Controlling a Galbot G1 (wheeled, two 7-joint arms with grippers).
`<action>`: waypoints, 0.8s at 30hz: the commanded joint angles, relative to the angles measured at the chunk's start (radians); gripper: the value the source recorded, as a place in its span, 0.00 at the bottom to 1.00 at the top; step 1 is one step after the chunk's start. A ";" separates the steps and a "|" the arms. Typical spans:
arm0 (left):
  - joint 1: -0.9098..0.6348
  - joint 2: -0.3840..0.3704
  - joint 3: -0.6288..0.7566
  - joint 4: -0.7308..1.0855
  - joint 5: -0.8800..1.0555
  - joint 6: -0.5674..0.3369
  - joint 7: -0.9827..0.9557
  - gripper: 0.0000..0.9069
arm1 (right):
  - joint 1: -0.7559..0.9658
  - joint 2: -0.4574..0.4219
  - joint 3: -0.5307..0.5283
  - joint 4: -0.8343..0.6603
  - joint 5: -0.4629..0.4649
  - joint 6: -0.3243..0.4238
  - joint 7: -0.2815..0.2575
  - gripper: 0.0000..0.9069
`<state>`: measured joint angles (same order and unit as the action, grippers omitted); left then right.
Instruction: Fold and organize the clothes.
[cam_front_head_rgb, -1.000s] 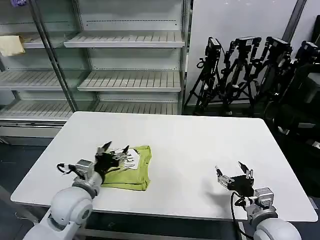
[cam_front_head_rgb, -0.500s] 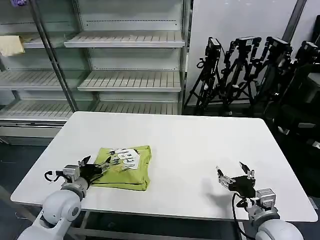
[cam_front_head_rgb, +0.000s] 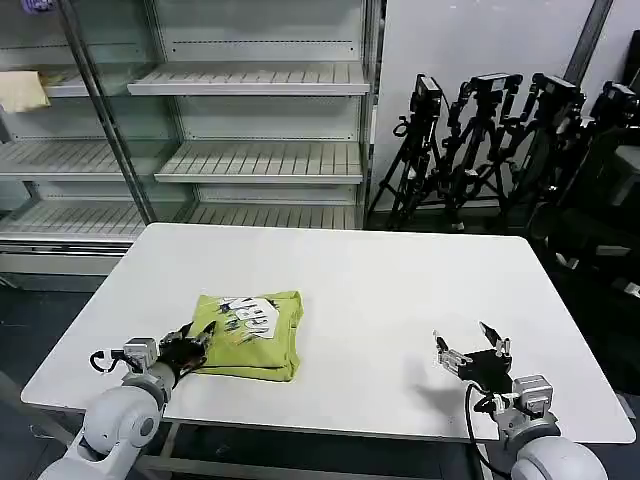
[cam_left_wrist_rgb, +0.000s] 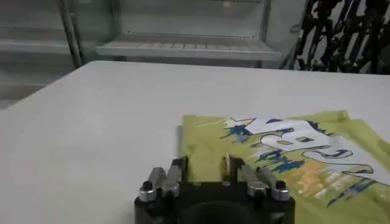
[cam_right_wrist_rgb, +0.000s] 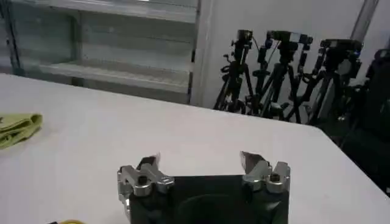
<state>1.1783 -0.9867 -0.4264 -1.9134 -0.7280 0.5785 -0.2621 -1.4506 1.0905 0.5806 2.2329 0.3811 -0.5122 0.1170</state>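
Moved: left gripper (cam_front_head_rgb: 190, 345) closed on the folded T-shirt's near-left edge, jaws shut, holding it.
Shirt: lay by the table's (cam_front_head_rgb: 400, 290) near-left edge.
Right gripper (cam_front_head_rgb: 470, 355): waited wide open near the near-right corner, holding nothing.

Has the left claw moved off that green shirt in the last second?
No. The left gripper closed on the shirt's near-left edge and is holding it.

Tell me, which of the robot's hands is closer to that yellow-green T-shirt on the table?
The left. The left hand sits right at the folded T-shirt's near-left edge, fingers closed. The right hand waits open, far across the white table on the robot's right side.
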 joint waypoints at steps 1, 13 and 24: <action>-0.003 0.008 -0.007 0.026 0.003 0.000 0.017 0.02 | 0.003 0.003 -0.004 -0.002 -0.001 0.000 0.001 1.00; -0.001 0.243 -0.427 0.084 0.408 -0.033 0.375 0.00 | 0.000 -0.001 0.009 0.000 0.007 0.006 0.000 1.00; 0.078 0.338 -0.522 -0.259 0.559 -0.084 0.427 0.00 | -0.013 0.005 0.019 0.003 0.009 0.011 -0.002 1.00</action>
<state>1.1998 -0.7362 -0.8109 -1.8852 -0.3969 0.5417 0.0866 -1.4531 1.0909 0.5916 2.2317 0.3895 -0.5022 0.1149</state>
